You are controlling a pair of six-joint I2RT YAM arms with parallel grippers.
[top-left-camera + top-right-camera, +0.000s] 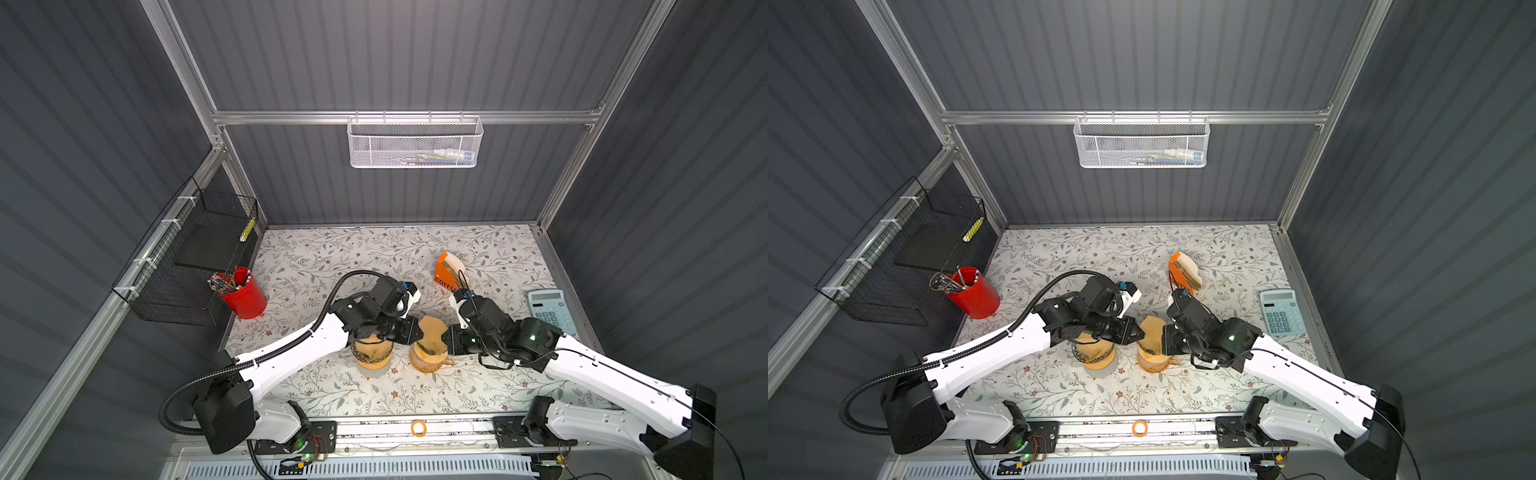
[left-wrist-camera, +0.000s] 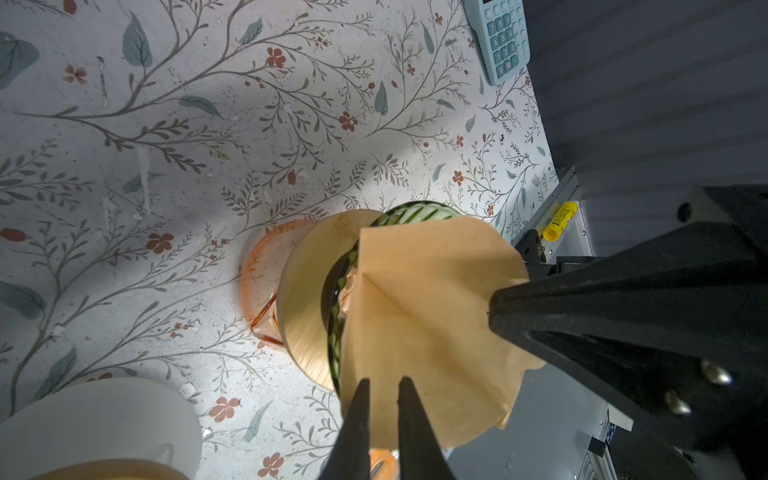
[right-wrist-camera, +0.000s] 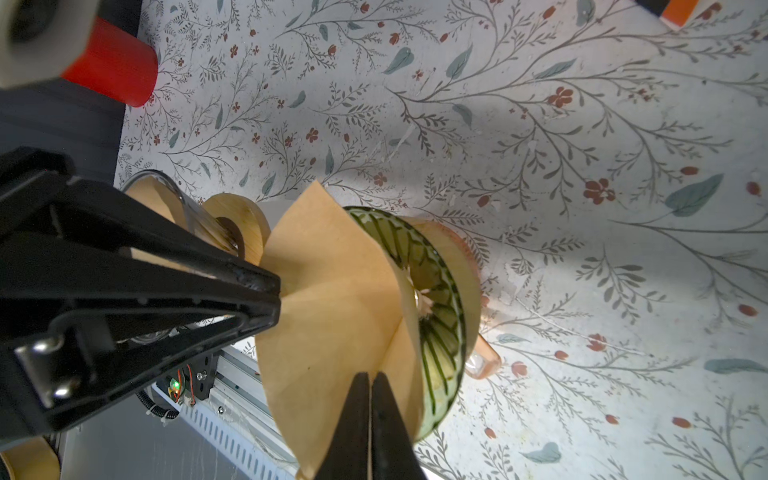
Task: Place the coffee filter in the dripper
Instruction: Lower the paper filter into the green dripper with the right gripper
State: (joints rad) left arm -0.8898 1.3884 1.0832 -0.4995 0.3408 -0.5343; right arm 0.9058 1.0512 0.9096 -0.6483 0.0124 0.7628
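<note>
A tan paper coffee filter (image 1: 432, 326) (image 1: 1152, 328) stands over the dripper (image 3: 440, 291), a green ribbed glass cone in a wooden collar (image 2: 307, 291) on an amber carafe (image 1: 428, 359). My left gripper (image 1: 420, 332) (image 2: 384, 380) is slightly open at the filter's left edge. My right gripper (image 1: 445, 334) (image 3: 370, 376) is shut on the opposite edge. Between them the filter (image 2: 428, 316) (image 3: 332, 316) is spread partly open, with its folded point toward the dripper's mouth. The arms hide much of the dripper in both top views.
A second, greyish carafe with a wooden-collared dripper (image 1: 372, 353) sits under my left forearm. An orange filter holder (image 1: 446, 272) stands behind, a blue calculator (image 1: 550, 309) at the right edge, and a red pen cup (image 1: 243, 293) and a black wire basket (image 1: 195, 257) at the left.
</note>
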